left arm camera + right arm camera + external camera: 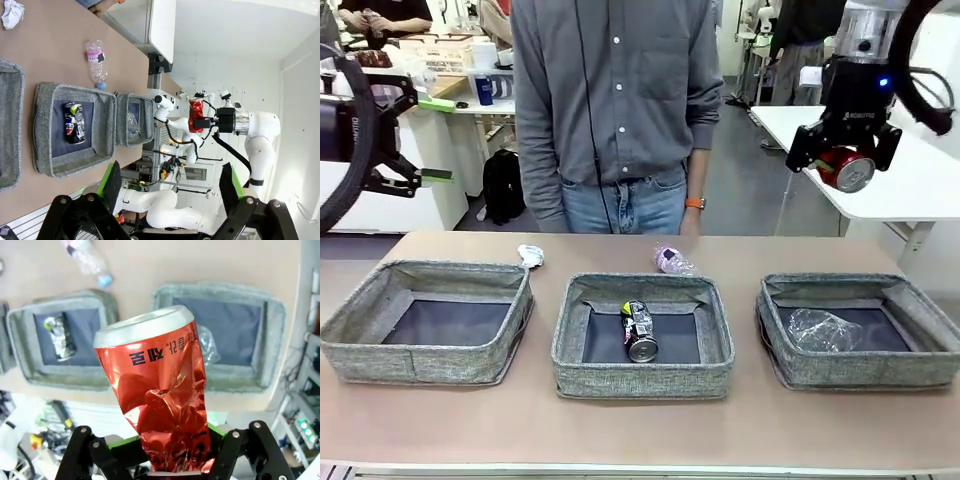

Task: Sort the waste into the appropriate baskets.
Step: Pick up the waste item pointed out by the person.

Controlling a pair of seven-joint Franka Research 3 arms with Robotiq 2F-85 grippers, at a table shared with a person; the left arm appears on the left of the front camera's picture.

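1. The right gripper (844,152) is clamped on the red drink can (847,168), with one finger on each side of it. In the right wrist view the green pads pinch the can's crumpled end, and its silver rim points away from the wrist.
2. The can is badly dented (black print runs across its red side). It hangs in the air, well above the baskets.
3. The left gripper (445,138) is up at the left side, also off the table. Its jaws are spread wide and there is nothing between the green pads.
4. Below the right gripper is the right basket (850,372), which holds one crushed clear plastic bottle (823,330) lying on its dark base.
5. The middle basket (640,378) holds the dark printed drink can (638,330). It lies on its side with a silver end toward the robot.
6. The left basket (420,362) sits at the left end of the row. All three baskets stand apart from one another along the table (640,425).
7. The pink-purple labelled bottle (672,261) lies on the table just beyond the middle basket's far wall.
8. The crumpled white paper wad (530,255) lies on the table near the far right corner of the left basket.
9. A person (615,110) in a grey shirt and jeans stands at the far edge of the table.
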